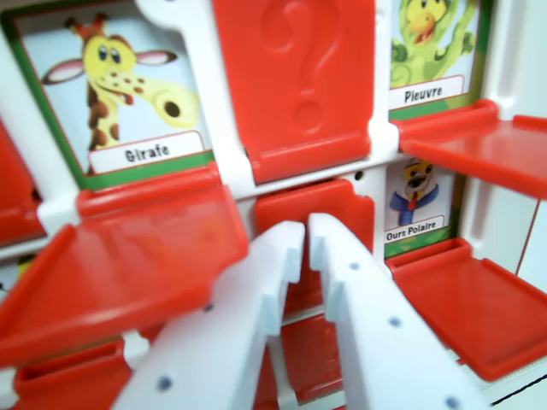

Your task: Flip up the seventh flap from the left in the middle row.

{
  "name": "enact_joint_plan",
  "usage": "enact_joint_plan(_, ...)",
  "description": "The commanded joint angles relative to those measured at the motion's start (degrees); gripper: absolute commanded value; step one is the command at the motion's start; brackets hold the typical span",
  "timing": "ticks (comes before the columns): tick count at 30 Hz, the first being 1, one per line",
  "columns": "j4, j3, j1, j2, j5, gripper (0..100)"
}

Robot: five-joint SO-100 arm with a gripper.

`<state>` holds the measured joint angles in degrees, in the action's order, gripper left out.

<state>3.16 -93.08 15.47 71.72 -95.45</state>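
The whole view is filled by a white game board set with red flaps and animal cards; no bench or room can be made out behind it. Toward the wrist view's left a card marked Girafe is uncovered, with its red flap lying open below it. At the upper right a card marked Pieuvre and, under it, one marked Ours Polaire are likewise uncovered, each with a flap folded down beneath.

In the middle column a flap bearing a question mark is seen at the top, and just below it a smaller red flap is seen, in front of which the white hand is held. The fingers are drawn nearly together, only a thin gap being left between the tips, and nothing is pinched between them. Whether the tips touch the flap cannot be told.

Rows and positions cannot be counted from so close, so this flap is only judged to be the target. If so, the approach is judged done, while the flipping itself is not yet shown as completed.
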Motion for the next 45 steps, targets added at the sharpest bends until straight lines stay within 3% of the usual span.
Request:
enact_joint_plan(1,0.2,4.8,-0.2,7.3,0.2,0)
enact_joint_plan(10,2.2,4.8,-0.3,9.1,0.4,0)
enact_joint_plan(19,17.0,5.5,-1.6,21.2,1.9,0)
enact_joint_plan(26,39.2,10.3,-5.8,32.8,5.4,0)
enact_joint_plan(37,51.9,8.0,-14.1,50.0,4.0,0)
enact_joint_plan(45,56.9,11.1,-16.3,53.4,3.9,0)
